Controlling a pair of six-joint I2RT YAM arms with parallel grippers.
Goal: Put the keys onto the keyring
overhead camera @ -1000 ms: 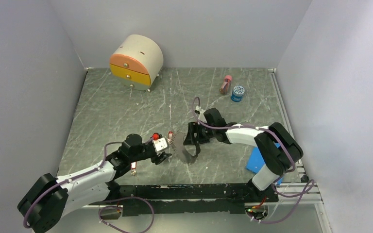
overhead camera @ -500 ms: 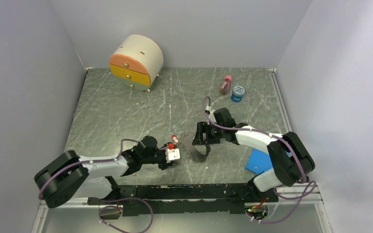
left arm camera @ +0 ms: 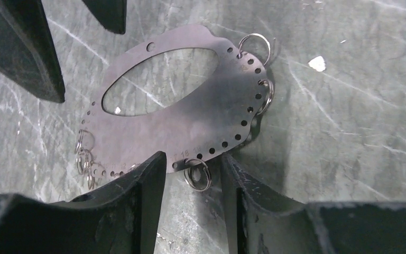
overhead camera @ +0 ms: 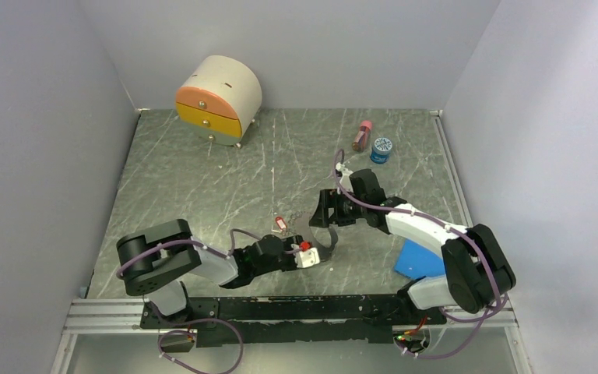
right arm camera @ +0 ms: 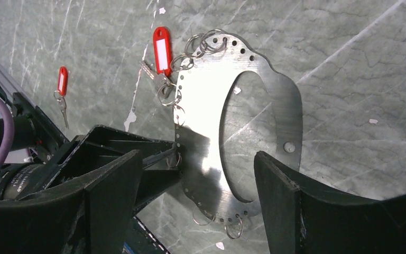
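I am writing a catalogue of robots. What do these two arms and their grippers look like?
Both the left arm and right arm have white shells, black joints and a purple cable alongside. The fingers are black wedges.

Flat keyring [right arm camera: 201, 124], red-tagged key [right arm camera: 160, 53] perhaps attached

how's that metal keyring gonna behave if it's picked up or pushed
Probably stiff: the keyring looks like thin sheet metal with an oval cutout, so it shouldn't flop. Its shiny face suggests it may slide on the smooth table when pushed. The small split rings in its edge holes look loose and would likely swing.
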